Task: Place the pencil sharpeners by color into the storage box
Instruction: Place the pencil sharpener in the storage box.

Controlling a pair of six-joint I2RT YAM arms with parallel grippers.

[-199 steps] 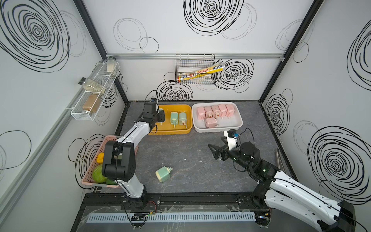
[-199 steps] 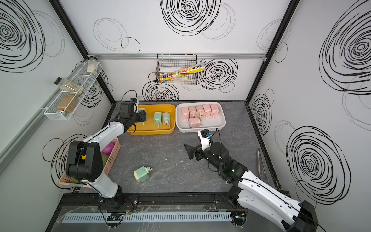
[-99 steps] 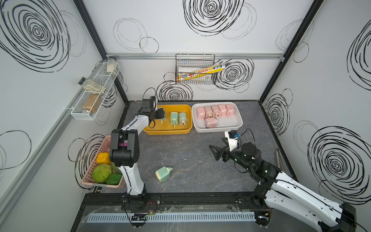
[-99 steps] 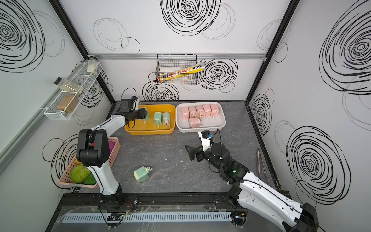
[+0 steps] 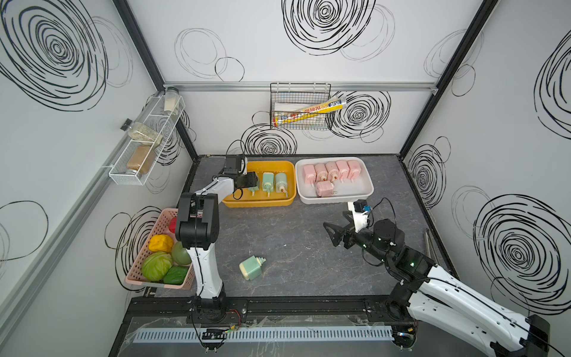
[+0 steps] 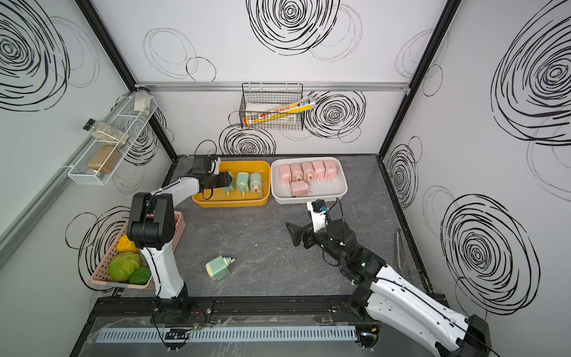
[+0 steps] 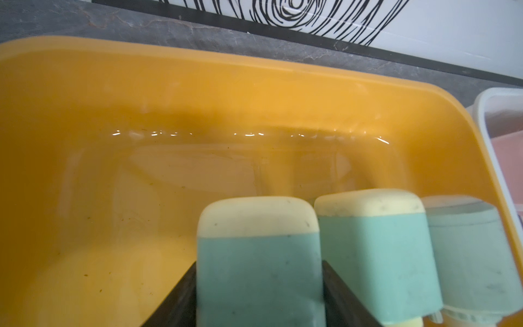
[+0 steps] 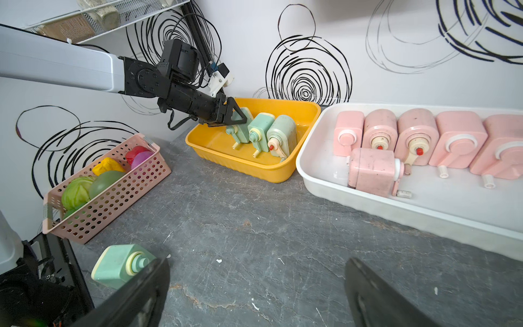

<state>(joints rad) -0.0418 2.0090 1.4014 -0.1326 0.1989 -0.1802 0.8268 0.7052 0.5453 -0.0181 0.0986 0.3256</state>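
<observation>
One loose sharpener (image 5: pixel 251 268) front-centre, nozzle toward right gripper (image 5: pixel 331 235) (wide, empty); left gripper (image 5: pixel 249 181) clamps green sharpener (image 7: pixel 259 254) in yellow tray (image 5: pixel 258 203).

I'm driving a lab test cell: white walls (image 5: pixel 309 77) scribbled with black spirals, black frame posts (image 5: pixel 147 55), and a grey surface (image 5: pixel 293 241). The left arm (image 5: pixel 204 275) and right arm (image 5: pixel 457 296) are bolted to a front rail (image 5: pixel 293 309).

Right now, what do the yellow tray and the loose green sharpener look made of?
The yellow tray looks like moulded plastic, glossy: light glints along its inner wall. The loose green sharpener is probably plastic too, matte: pastel body, cream end, no glints.
</observation>
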